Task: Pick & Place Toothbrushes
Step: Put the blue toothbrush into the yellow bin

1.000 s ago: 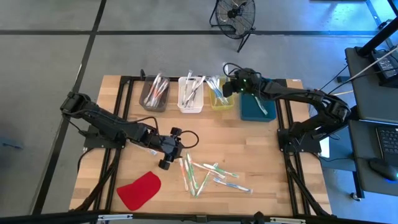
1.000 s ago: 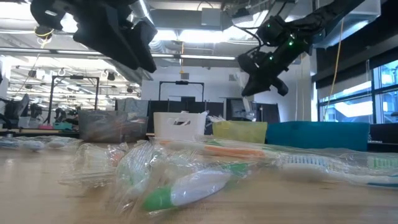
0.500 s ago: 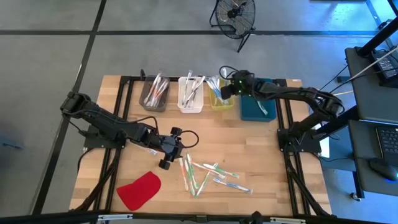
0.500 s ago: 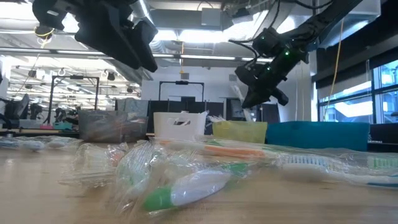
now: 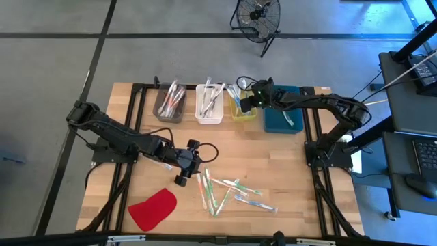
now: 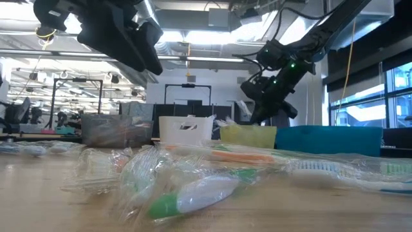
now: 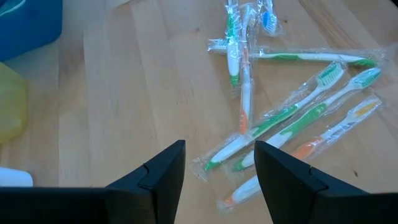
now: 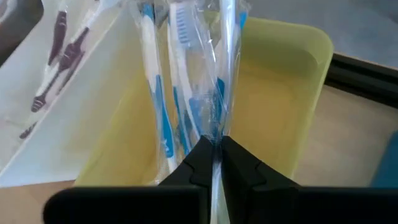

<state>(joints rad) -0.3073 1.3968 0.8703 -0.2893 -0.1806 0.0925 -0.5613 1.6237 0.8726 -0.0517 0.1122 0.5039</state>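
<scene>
Your right tool (image 8: 217, 163) is over the yellow plastic bin (image 5: 244, 109) at the back of the light wooden table (image 5: 287, 178). Its two dark fingers (image 8: 198, 163) are pressed together on a blue and white toothbrush in a clear wrapper (image 8: 225, 68). The wrapped brush points down into the yellow bin, where more blue and white toothbrushes (image 8: 158, 106) stand. In the high view this tool (image 5: 244, 102) sits right at the bin's edge.

Your left tool (image 7: 219, 180) hangs over the middle of the table with its fingers (image 7: 163, 171) apart. It holds nothing. Just in front of it lies a loose pile of wrapped toothbrushes with green and orange parts (image 7: 292, 121). In the high view that pile (image 5: 229, 191) is near the front of the table, and the left tool (image 5: 186, 167) is just beside it.

A grey bin (image 5: 169, 104) and a white bin (image 5: 209, 104) next to the yellow one also hold toothbrushes. A dark blue bin (image 5: 281, 117) stands on the yellow bin's other side with a toothbrush in it. A flat red cloth piece (image 5: 152, 208) lies at the front corner of the table.
</scene>
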